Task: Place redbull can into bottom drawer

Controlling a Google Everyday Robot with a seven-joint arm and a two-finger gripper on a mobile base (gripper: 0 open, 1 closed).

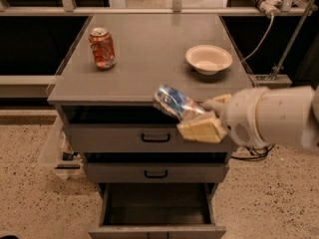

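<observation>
- An upright orange-red soda can (102, 48) stands at the rear left of the flat grey metal counter (149, 68).
- A shallow white bowl (209, 59) sits at the rear right, well apart from the soda can.
- Neither lies between the tool and the drawers below.
- The slim silver-and-blue redbull can (172, 101) is tilted and creased, in the air at the counter's front edge.
- The beige two-finger tool (197, 116) is clamped on the redbull can's lower end, on a white arm reaching in from the right.
- The grey top drawer (124, 138) and middle drawer (119, 174), both with black handles, are pushed in.
- The deep grey bottom drawer (157, 230) juts forward past them, its dark inside open from above.
</observation>
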